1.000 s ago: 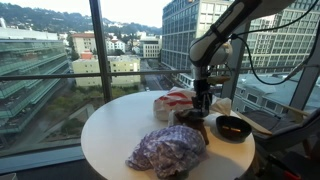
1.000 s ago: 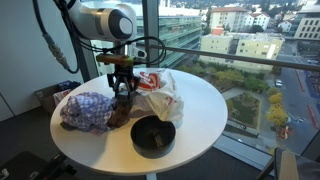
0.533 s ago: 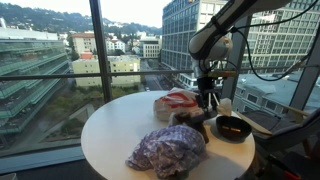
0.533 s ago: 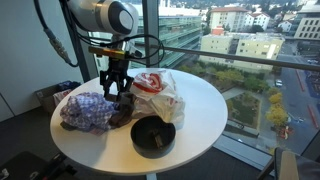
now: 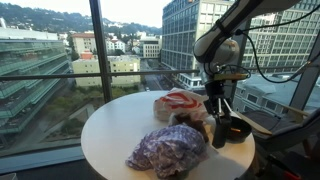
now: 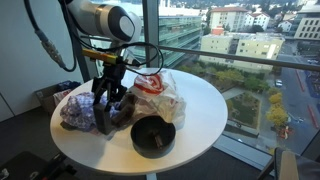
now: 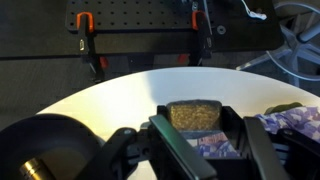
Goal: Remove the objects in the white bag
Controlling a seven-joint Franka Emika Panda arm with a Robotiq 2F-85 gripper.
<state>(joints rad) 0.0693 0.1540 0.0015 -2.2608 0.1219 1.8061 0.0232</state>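
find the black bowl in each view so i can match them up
In an exterior view: black bowl at right edge of the table.
In an exterior view: black bowl front centre, nearest the camera.
Wrist view: black bowl bottom left.
Shared landmark: the patterned cloth.

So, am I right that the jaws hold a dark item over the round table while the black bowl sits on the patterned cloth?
Not quite: an exterior view shows the bowl standing on the bare table beside the patterned cloth, not on it. The jaws do hold a dark item over the table.
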